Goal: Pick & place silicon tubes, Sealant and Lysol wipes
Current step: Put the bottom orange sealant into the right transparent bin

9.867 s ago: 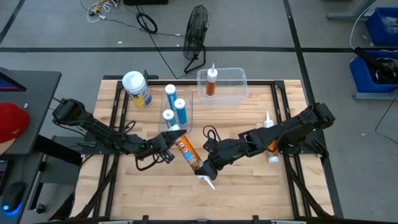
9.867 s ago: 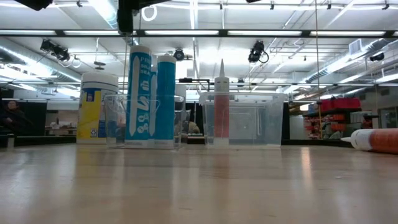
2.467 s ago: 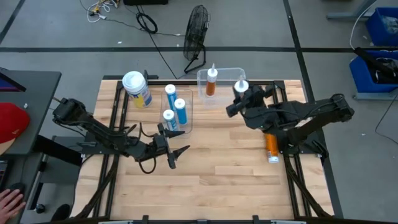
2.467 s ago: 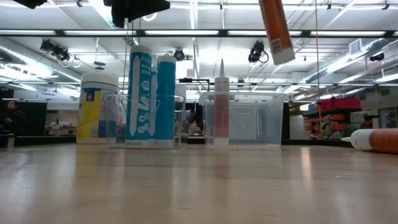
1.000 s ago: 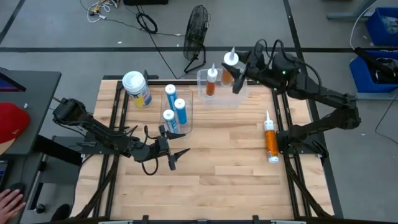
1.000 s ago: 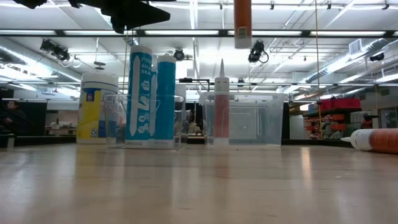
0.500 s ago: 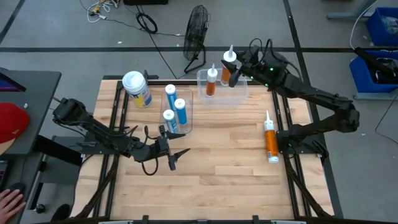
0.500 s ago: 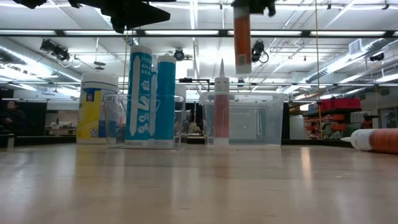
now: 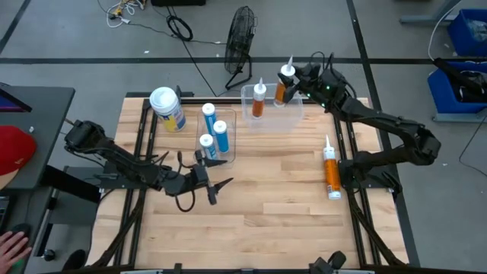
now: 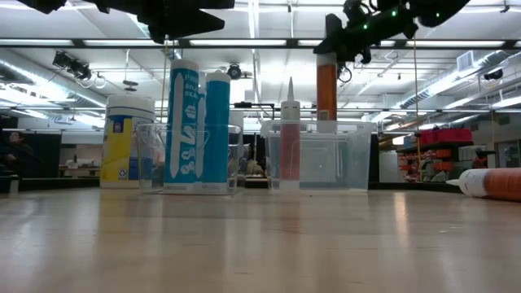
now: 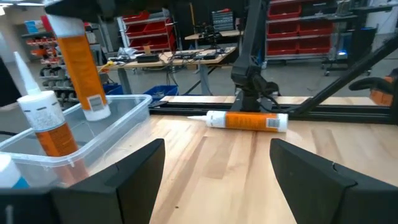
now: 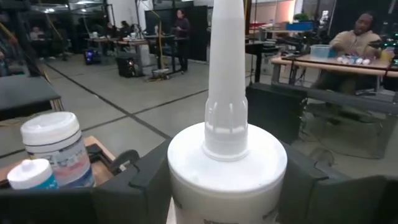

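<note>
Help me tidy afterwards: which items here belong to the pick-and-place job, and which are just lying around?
Job: held sealant tube in right gripper; sealant tube in bin; loose sealant tube; blue tubes; Lysol wipes; clear bins.
Lying about: fan; floor cables.

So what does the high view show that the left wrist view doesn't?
Only the high view shows the yellow-labelled Lysol wipes canister with white lid, three slim blue tubes with white caps and the black fan on the floor. Only the left wrist view shows red storage bins. Both show the clear plastic bin, the orange sealant tube lying flat, and the one the right gripper holds.
</note>
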Robot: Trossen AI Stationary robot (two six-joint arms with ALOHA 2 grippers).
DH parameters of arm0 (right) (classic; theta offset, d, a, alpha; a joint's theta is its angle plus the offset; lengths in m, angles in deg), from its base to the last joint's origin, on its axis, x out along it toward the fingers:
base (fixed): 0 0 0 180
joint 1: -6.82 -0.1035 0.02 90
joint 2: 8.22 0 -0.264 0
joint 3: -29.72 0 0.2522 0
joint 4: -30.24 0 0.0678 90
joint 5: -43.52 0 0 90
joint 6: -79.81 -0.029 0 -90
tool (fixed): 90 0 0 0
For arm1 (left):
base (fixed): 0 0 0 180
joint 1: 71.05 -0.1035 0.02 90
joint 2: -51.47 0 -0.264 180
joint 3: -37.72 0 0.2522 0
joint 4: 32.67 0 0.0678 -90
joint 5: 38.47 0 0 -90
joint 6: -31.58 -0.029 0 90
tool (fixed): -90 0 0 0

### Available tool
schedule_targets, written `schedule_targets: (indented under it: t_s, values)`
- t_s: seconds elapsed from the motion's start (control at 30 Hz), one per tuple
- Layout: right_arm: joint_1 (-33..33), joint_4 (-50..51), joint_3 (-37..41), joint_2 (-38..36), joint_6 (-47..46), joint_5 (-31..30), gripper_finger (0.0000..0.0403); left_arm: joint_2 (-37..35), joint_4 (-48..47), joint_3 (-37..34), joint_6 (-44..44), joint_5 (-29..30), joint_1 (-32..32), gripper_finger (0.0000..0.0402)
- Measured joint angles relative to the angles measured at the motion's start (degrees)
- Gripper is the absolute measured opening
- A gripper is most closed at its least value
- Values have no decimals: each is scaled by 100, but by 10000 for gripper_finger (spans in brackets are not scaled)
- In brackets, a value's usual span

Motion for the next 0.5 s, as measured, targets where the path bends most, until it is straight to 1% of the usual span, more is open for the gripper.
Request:
schedule_targets:
  t_s: [0.13, 0.33, 0.4, 0.5]
  values:
    - [227, -610, 361, 141, -165, 298, 204, 0, 0, 0, -1, 3, -94, 293]
    - [522, -1347, 834, 482, -352, 317, 204, 0, -1, 0, -3, 1, -143, 293]
    - [559, -1672, 899, 631, -440, 395, 204, 0, 0, 0, -6, 1, -147, 293]
    - [562, -1810, 906, 902, -443, 413, 204, 0, -2, 0, -10, -1, -176, 293]
